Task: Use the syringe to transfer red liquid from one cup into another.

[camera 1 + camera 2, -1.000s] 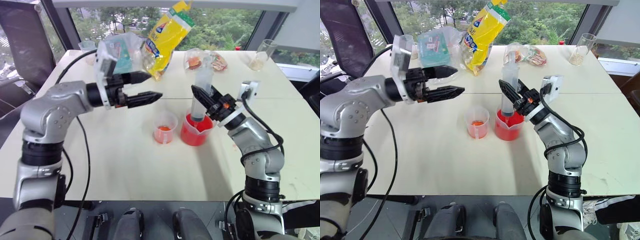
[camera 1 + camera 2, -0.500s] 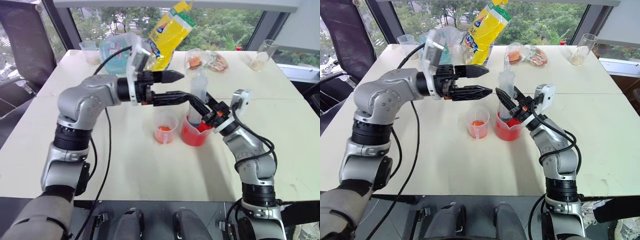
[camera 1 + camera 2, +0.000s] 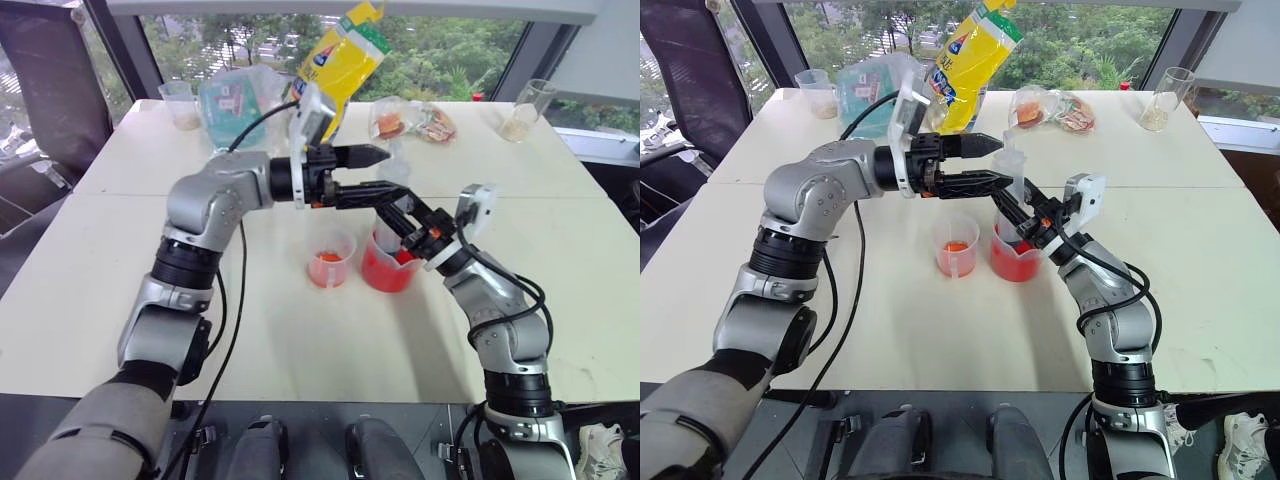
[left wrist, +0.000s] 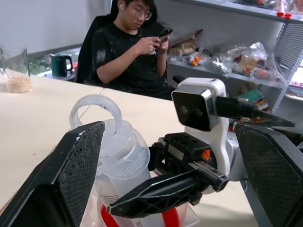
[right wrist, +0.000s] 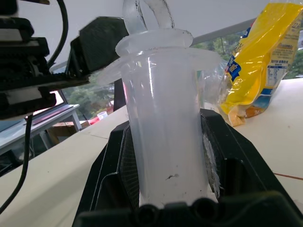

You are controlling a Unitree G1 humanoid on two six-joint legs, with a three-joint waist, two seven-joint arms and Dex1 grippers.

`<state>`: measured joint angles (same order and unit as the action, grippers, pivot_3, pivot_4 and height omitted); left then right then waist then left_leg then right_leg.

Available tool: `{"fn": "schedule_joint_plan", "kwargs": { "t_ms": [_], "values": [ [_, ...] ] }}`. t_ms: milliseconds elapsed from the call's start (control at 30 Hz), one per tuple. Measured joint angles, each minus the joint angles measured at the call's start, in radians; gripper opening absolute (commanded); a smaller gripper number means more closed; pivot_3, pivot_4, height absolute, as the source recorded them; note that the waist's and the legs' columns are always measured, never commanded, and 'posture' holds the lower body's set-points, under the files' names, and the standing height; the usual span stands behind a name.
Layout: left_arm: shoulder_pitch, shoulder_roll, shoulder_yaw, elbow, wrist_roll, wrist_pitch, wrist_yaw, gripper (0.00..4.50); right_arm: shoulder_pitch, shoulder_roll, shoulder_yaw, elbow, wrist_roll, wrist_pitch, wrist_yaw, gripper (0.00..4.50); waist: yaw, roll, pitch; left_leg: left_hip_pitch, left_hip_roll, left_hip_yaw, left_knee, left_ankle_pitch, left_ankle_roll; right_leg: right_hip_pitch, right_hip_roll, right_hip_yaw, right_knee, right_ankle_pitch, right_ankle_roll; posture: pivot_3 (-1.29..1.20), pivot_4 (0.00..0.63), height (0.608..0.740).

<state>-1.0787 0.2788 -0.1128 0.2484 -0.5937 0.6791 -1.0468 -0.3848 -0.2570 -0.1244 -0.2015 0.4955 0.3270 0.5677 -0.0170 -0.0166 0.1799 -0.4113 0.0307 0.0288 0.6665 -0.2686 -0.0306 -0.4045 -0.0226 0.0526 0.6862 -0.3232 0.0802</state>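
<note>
Left eye view: one syringe (image 3: pixel 402 170), one beaker (image 3: pixel 388 266) and one small cup (image 3: pixel 331 259) stand at the middle of the white table (image 3: pixel 250 330). Two more clear cups with beige contents sit at the far corners, one on the left (image 3: pixel 179 103), one on the right (image 3: pixel 527 108). The left gripper (image 3: pixel 384 172) reaches level across from the left, its jaws wide apart on either side of the syringe's top. The right gripper (image 3: pixel 398 214) comes up from the right, its jaws clamped on the syringe barrel, which stands upright with its lower end inside the beaker. The beaker holds red liquid (image 3: pixel 383 273); the small cup just beside it has a shallow orange-red layer at the bottom.

Right eye view: a yellow bag (image 3: pixel 970 60) stands behind the arms, with two clear plastic bags near it.

Left wrist view: the syringe's ring-topped plunger lies between the two open fingers (image 4: pixel 71 175); a seated person (image 4: pixel 137 52) holds a phone beyond the table.

Right wrist view: the clear barrel sits pinched between the black pads (image 5: pixel 118 175).
</note>
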Motion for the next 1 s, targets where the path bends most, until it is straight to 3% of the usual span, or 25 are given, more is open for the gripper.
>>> {"fn": "schedule_joint_plan", "kwargs": {
  "t_ms": [67,167,433,1000],
  "values": [
    [-0.008,-0.018,0.0,0.022,0.007,-0.01,-0.003,4.5,0.0,-0.002,0.001,-0.001,0.0,0.001,-0.001,1.41,0.0,0.0,0.0,0.0,0.0,0.0,0.0,0.0,0.0,0.0,0.0,0.0,0.0,0.0,0.0,0.0,0.15,0.74],
    [-0.027,-0.043,0.002,0.06,0.018,-0.027,-0.004,3.78,0.0,-0.01,0.001,-0.001,0.0,0.004,-0.002,1.41,0.0,0.0,0.0,0.0,0.0,0.0,0.0,0.0,0.0,0.0,0.001,0.0,0.0,0.0,0.0,0.0,0.15,0.74],
    [-0.036,-0.064,0.036,0.122,0.042,-0.052,0.008,0.02,0.014,-0.024,0.004,-0.03,0.001,0.01,0.006,1.41,-0.001,0.0,0.0,0.0,0.001,-0.001,0.0,0.0,0.0,0.0,0.003,0.001,0.0,0.0,0.0,0.0,0.15,0.74],
    [-0.079,-0.084,0.049,0.168,0.062,-0.051,0.024,0.02,0.031,-0.051,-0.002,-0.033,0.011,-0.006,0.014,1.41,-0.001,0.0,0.0,0.0,0.001,-0.001,0.0,0.0,0.0,0.0,0.003,0.001,0.0,0.0,0.0,0.0,0.15,0.74]
  ]
}}
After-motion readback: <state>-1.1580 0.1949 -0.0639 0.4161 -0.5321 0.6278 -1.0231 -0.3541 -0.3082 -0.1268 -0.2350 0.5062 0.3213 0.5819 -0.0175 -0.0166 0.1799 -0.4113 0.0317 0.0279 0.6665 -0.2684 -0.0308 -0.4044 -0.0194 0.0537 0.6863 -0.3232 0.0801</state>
